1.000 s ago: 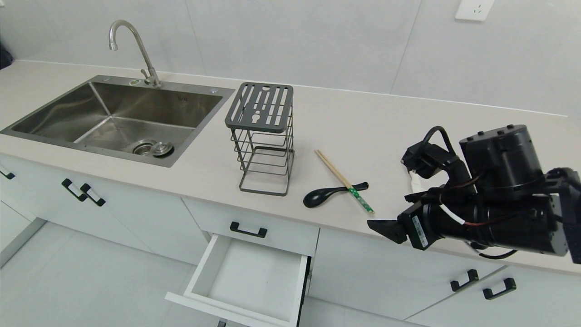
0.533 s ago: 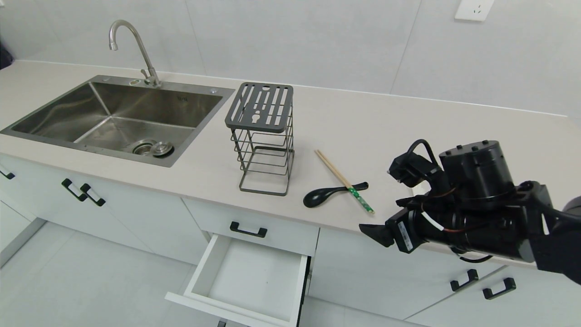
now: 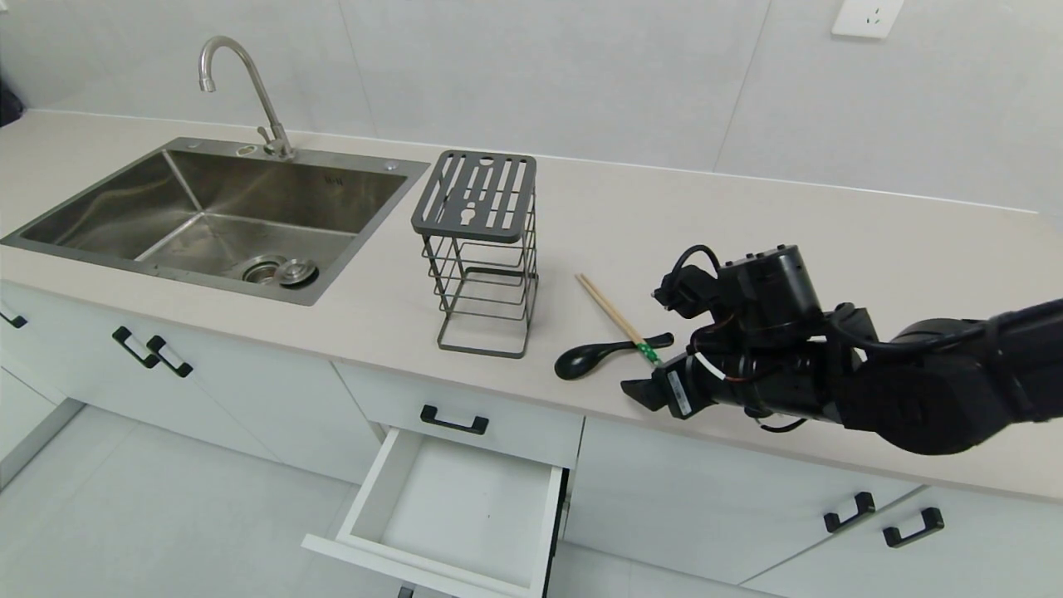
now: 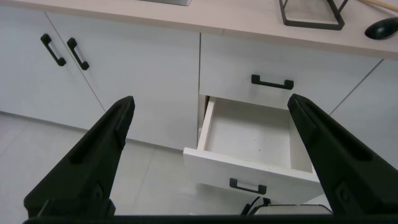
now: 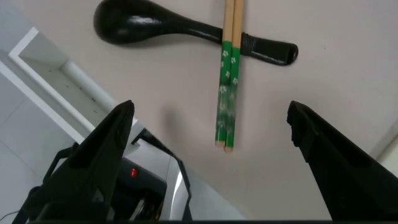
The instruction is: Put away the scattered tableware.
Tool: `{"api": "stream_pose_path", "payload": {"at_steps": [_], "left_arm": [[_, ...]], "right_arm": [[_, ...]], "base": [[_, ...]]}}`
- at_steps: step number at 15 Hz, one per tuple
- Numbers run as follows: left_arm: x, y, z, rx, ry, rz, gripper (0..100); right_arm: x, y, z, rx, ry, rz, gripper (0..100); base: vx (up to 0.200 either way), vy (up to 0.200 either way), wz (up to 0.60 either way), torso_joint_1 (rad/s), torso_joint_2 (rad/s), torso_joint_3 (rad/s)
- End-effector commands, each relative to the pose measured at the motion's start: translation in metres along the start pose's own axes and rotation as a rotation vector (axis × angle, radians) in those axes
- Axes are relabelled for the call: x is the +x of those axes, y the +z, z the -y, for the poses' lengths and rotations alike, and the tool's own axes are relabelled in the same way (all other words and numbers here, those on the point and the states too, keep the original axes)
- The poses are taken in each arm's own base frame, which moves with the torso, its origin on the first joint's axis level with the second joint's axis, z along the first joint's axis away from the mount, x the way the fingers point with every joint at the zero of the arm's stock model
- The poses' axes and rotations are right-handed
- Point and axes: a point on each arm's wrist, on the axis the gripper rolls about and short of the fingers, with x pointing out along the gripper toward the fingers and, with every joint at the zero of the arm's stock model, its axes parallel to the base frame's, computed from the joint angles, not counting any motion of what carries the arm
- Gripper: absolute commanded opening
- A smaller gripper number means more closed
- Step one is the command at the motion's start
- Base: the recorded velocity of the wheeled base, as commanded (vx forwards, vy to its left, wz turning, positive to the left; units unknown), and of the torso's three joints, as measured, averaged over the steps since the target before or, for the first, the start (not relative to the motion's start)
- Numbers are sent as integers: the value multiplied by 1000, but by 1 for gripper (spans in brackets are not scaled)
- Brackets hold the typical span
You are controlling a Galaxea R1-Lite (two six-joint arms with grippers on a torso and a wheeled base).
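The right tool (image 3: 654,385) hides most of the green ends of the chopsticks (image 3: 610,311). The drawer (image 3: 419,566) runs off the head view's bottom edge. The left wrist view's edge cuts the spoon (image 4: 382,28).

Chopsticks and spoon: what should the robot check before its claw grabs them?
1. Right claw open: ok.
2. Chopsticks lined up in the claw's gap, by the right wrist view: ok.
3. Chopsticks on top, crossing the spoon handle, nothing over them: ok.
4. Drawer open below the counter: ok.
5. Claw low enough to pinch: cannot tell.
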Motion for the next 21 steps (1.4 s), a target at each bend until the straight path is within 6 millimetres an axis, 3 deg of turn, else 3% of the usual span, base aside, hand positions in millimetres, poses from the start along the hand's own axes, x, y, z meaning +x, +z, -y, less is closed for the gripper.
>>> {"api": "stream_pose_path", "payload": {"at_steps": [1, 9, 10, 21], "left_arm": [[0, 0, 0, 0, 0, -1, 100], [0, 0, 0, 0, 0, -1, 100], [0, 0, 0, 0, 0, -1, 100], [0, 0, 0, 0, 0, -1, 100]], "right_arm": [[22, 0, -3, -4, 0, -24, 100], [27, 0, -1, 4, -43, -30, 100], [27, 0, -2, 1, -39, -33, 0], [12, 8, 16, 36, -99, 7, 0]], "base": [[0, 0, 0, 0, 0, 0], [0, 0, 0, 0, 0, 0], [0, 0, 0, 0, 0, 0], [0, 0, 0, 0, 0, 0]]}}
